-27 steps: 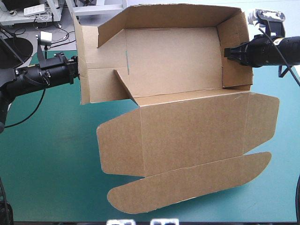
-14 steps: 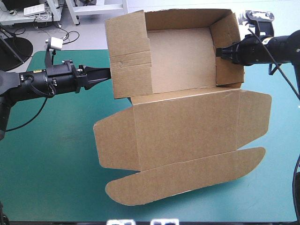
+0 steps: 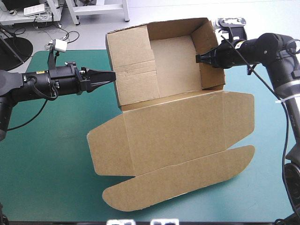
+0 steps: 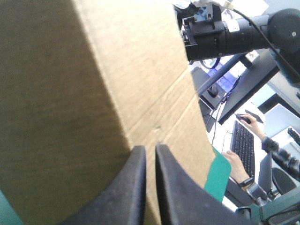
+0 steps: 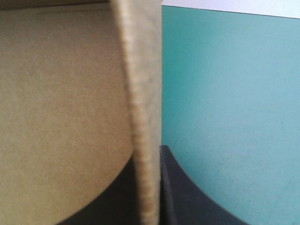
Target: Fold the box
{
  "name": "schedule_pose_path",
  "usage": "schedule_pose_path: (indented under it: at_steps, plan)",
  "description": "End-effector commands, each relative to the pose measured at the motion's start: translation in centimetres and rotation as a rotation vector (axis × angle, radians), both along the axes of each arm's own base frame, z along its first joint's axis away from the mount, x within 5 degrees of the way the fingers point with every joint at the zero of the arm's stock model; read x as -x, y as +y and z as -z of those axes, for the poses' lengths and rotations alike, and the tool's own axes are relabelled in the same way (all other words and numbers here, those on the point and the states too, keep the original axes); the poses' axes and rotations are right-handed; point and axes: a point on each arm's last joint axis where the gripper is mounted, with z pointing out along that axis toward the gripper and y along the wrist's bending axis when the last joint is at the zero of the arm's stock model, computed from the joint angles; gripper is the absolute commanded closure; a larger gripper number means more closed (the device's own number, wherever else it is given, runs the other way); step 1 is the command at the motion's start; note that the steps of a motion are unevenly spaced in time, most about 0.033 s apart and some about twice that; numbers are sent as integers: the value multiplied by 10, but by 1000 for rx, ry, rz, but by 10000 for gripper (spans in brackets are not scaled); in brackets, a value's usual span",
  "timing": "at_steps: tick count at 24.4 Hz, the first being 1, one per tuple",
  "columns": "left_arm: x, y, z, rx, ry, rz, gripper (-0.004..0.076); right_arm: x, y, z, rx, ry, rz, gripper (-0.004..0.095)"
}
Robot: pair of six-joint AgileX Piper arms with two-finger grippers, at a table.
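- The brown box (image 3: 178, 136) fills the middle of the high view, from the upper centre down to the lower centre of the frame. It is over the teal-green cover (image 3: 47, 159).
- Its tray part (image 3: 173, 65) is in the upper centre, open, with the walls raised. We cannot tell if it rests on the cover or is held above it.
- The lid (image 3: 187, 117) lies flat just below the tray in the frame. A long rounded flap (image 3: 178, 183) is near the bottom edge.
- The left gripper (image 3: 111, 74) comes in level from the left of the frame. Its tip is at the outer edge of the left wall (image 3: 133, 70).
- In the left wrist view its black fingers (image 4: 136, 187) are almost together. Only a thin slit is left, with brown board in it, and they are just opening beside this wall.
- The right gripper (image 3: 198, 58) comes in from the upper right of the frame and grips the right wall (image 3: 213, 70).
- In the right wrist view the edge of this wall stands between its black fingers (image 5: 180, 187), which press on both faces.
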Motion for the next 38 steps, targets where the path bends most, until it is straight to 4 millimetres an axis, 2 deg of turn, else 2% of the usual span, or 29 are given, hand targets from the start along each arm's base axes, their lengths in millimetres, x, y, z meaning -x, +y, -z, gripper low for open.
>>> schedule_pose_path:
  at_steps: [1, 4, 7, 19, 24, 27, 28, 29, 30, 31, 33, 35, 38]
  plan:
    - [17, -5, -19, 32, -78, 66, 546, 7, 7, -24, -75, -114, 16, 921]
    - [11, -1, -13, -37, -77, -4, 387, 6, 8, -23, -80, -110, 18, 921]
    - [4, 4, -9, -84, -55, -90, 309, 6, 8, -23, -80, -108, 17, 921]
    - [2, 5, -12, -50, -59, -122, 301, 7, 8, -22, -75, -101, 16, 921]
    - [-7, 10, -38, 145, -196, -259, 346, 10, 8, -20, -63, -60, 2, 921]
    - [-19, 33, -56, 167, -295, -486, 392, 13, 8, -16, -48, -14, -17, 921]
    - [-23, 45, -59, 172, -315, -557, 405, 14, 9, -16, -46, -3, -22, 921]
    - [-28, 65, -60, 172, -328, -657, 421, 15, 9, -15, -44, 6, -26, 921]
    - [-31, 74, -59, 171, -325, -697, 429, 16, 9, -16, -45, 6, -25, 921]
    - [-36, 96, -55, 153, -321, -775, 451, 17, 8, -17, -46, 5, -25, 921]
    - [-44, 121, -45, 121, -286, -831, 469, 22, 9, -22, -61, -5, -30, 921]
    - [-51, 139, -33, 101, -232, -865, 470, 27, 8, -27, -72, -18, -33, 923]
    - [-66, 163, -5, -9, -129, -879, 470, 40, 6, -40, -82, -55, -36, 923]
